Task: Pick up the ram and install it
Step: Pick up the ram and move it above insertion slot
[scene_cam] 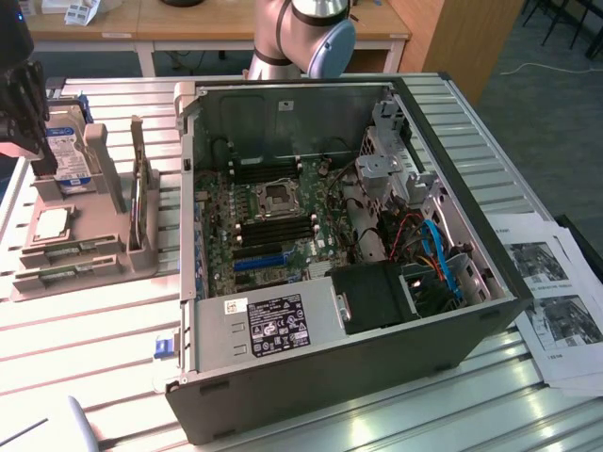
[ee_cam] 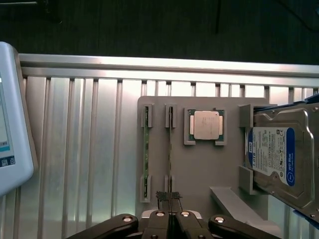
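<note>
Two green ram sticks stand on edge in a grey holder (ee_cam: pixel 199 169), one (ee_cam: pixel 146 149) beside the other (ee_cam: pixel 170 142). In the exterior view they lie at the holder's near end (scene_cam: pixel 66 252). My gripper (ee_cam: pixel 169 198) hangs above the holder, shut with nothing between its fingers, the tips close to one end of the second stick. In the exterior view the gripper (scene_cam: pixel 21 132) is a dark shape at the far left. The open computer case (scene_cam: pixel 452 330) holds the motherboard (scene_cam: pixel 273 235) with black memory slots (scene_cam: pixel 283 226) either side of the processor socket.
The holder also carries a processor chip (ee_cam: pixel 206 124) and a blue-labelled hard drive (ee_cam: pixel 279 154). A white device (ee_cam: pixel 10 119) lies off the holder's near side on the slatted metal table (ee_cam: pixel 75 149). Printed sheets (scene_cam: pixel 556 301) lie at the exterior view's right, beside the case.
</note>
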`<state>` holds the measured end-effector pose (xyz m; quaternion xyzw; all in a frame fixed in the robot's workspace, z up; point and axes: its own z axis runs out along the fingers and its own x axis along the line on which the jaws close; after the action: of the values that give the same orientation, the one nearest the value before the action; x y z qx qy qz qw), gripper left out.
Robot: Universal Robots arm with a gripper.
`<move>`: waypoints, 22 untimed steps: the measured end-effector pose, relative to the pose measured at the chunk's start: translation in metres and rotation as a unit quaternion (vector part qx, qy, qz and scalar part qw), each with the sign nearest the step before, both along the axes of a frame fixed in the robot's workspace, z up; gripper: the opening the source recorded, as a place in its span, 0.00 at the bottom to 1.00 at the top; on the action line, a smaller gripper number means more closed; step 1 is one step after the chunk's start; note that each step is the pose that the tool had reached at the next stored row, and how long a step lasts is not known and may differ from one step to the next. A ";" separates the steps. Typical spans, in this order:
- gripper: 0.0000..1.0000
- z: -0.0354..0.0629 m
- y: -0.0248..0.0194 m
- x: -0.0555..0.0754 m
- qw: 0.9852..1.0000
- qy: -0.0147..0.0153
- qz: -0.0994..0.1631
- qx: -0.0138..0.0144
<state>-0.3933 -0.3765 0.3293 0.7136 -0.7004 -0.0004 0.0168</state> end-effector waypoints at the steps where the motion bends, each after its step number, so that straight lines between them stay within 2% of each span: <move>1: 0.10 -0.0018 0.0000 0.000 1.000 0.000 0.000 0.000; 22: 0.10 -0.0401 0.0000 0.000 1.000 0.000 0.003 0.000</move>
<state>-0.3938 -0.3765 0.2893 0.7154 -0.6985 -0.0003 0.0167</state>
